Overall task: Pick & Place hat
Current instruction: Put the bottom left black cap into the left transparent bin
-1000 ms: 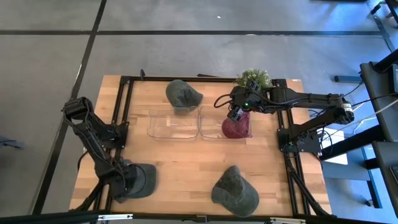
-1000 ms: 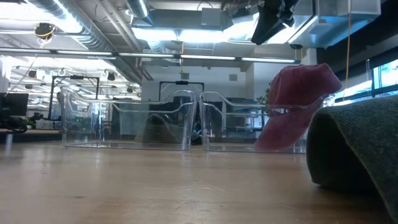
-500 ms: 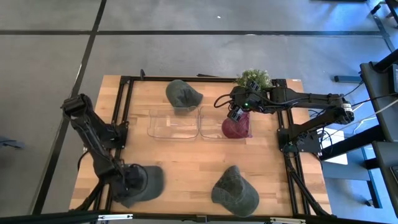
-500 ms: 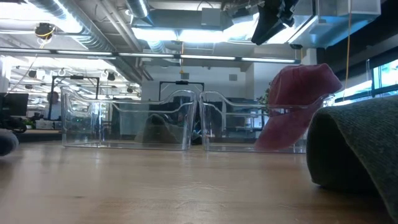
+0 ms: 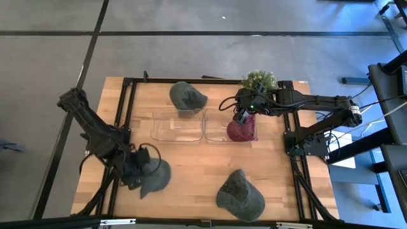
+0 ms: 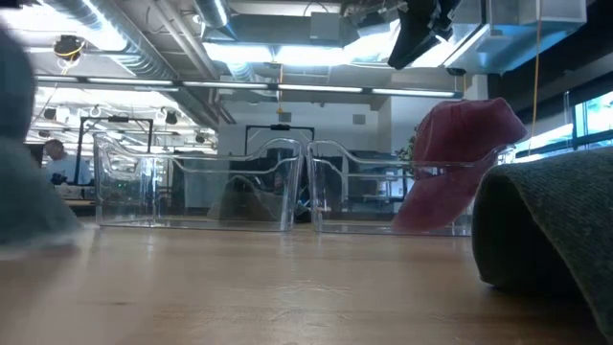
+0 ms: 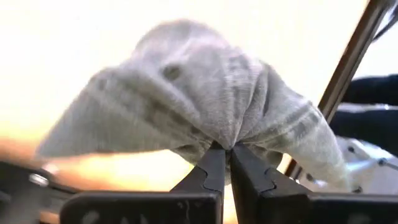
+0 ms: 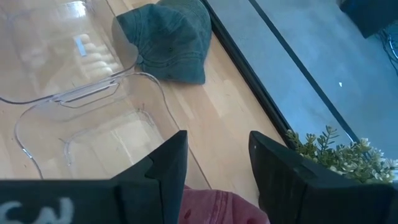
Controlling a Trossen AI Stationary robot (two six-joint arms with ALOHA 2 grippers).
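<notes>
We are seeing the left gripper [image 5: 135,173] pinching a grey hat [image 5: 154,177] near the desk's [image 5: 191,165] front-left corner, the right gripper [image 5: 240,117] hanging spread over a red hat [image 5: 241,131] sitting in the right clear bin [image 5: 216,130].

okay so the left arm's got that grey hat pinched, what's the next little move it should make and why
Probably carry the grey hat toward the empty clear bin. The left gripper is shut on a fold of the hat's fabric, near the table's front left. The right-hand bin already holds the red hat, with the right gripper open above it.
</notes>
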